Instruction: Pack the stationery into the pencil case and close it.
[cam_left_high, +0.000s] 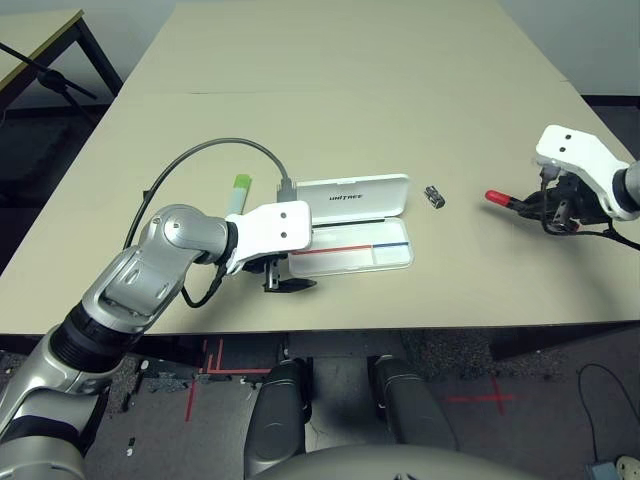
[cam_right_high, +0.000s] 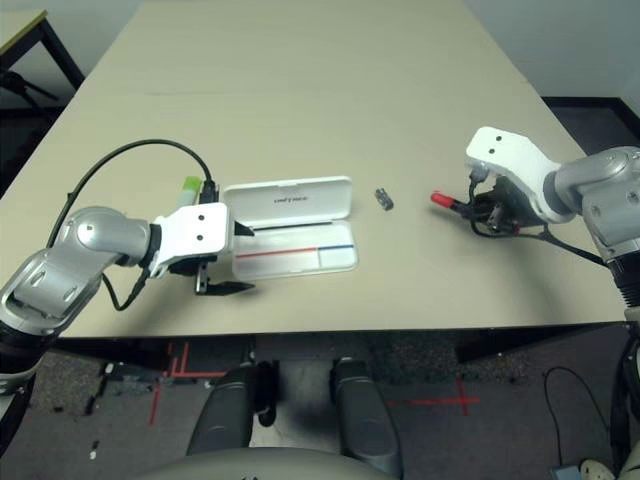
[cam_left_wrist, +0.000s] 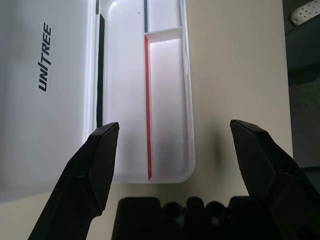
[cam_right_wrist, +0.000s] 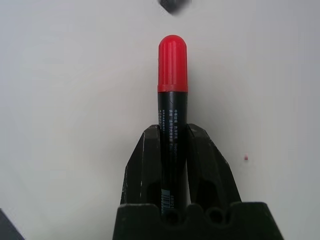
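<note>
— What has the right claw (cam_right_wrist: 175, 170) got?
— It grips the black marker (cam_right_wrist: 172, 65) by its barrel, red cap forward.
— And the left claw (cam_left_wrist: 175, 170)?
— Wide open, at the pencil case (cam_left_high: 352, 258), which lies open on the bench (cam_left_high: 340, 120).
— Other stationery?
— 2: the green-ended stick (cam_left_high: 239, 194), the small cylinder (cam_left_high: 434, 197).

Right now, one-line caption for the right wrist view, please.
Right claw closed on the black marker with red cap, cap pointing away from the wrist.
</note>
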